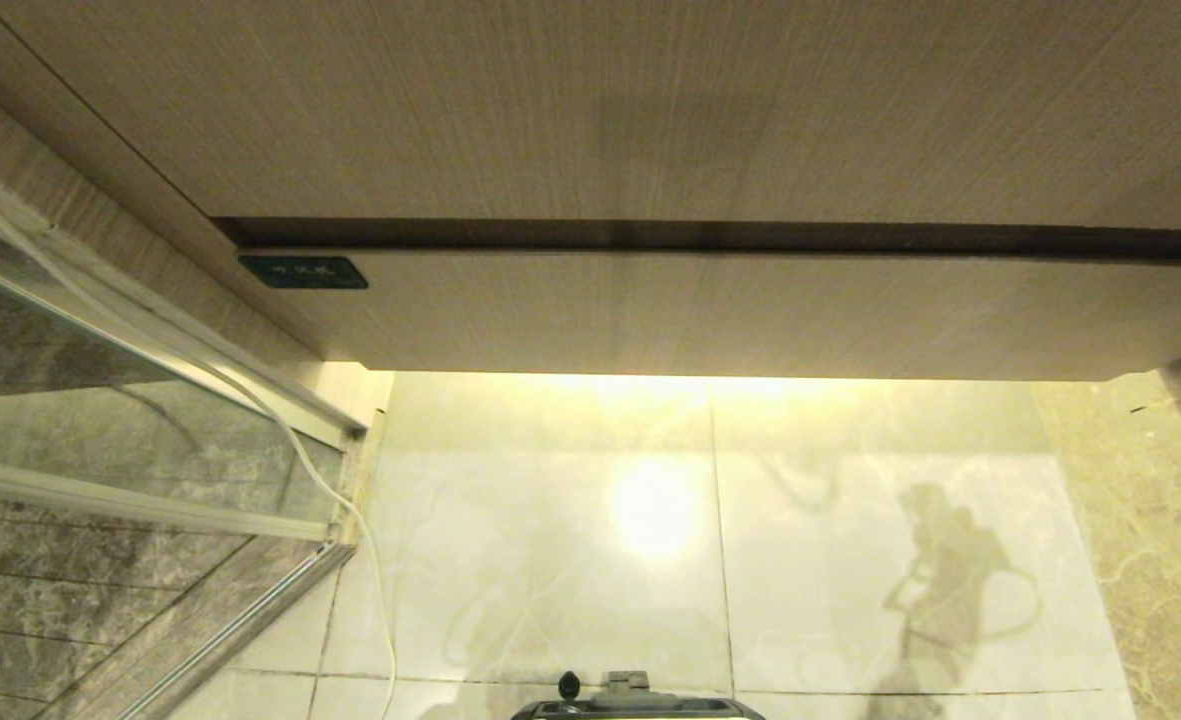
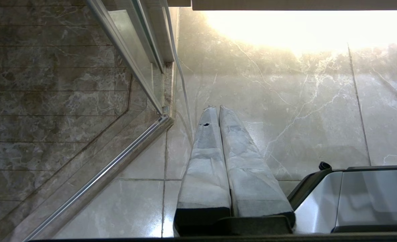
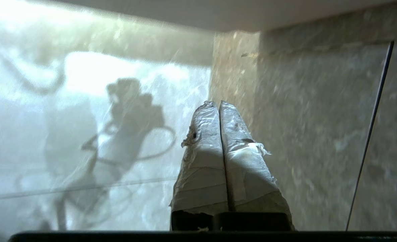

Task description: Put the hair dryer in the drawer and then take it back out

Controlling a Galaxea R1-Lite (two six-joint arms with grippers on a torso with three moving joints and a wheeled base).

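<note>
Head view: I see the drawer closed, its wood-grain front flush under the taller panel, with the small black label plate at its left end. A white cord runs along the glass partition on the left and down over the floor tiles. Neither arm shows; only an arm-shaped shadow lies on the tiles to the right. The hair dryer is in no view. I cannot say whether it sits in the drawer or elsewhere.

Left wrist view: the left gripper hangs over the tiles beside the robot base, its taped fingers pressed together, holding nothing. I judge this arm parked.

Right wrist view: the right gripper has its fingers pressed together too, empty, pointing at the floor near the wall below the vanity's underside. The picture is smeared.

Judgement: with the drawer closed and no dryer in hand, the step is an approach. The next move calls for the right gripper to reach the drawer front and pull it out.
</note>
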